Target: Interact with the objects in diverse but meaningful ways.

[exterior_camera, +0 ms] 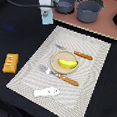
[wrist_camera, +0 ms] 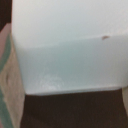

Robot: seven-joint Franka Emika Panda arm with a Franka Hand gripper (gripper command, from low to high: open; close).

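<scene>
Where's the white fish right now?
In the exterior view, the white fish lies on the near edge of the woven placemat, just below the orange-handled fork and the plate holding the banana.

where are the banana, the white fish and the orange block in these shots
banana (exterior_camera: 67, 63), exterior view, middle of the yellow fruit on the plate
white fish (exterior_camera: 47, 92), exterior view, middle of its body on the placemat
orange block (exterior_camera: 10, 62), exterior view, centre of its ridged top, off the placemat

The white robot arm's hand (exterior_camera: 46, 15) hangs at the far edge of the exterior view, its jaw state impossible to tell.
</scene>
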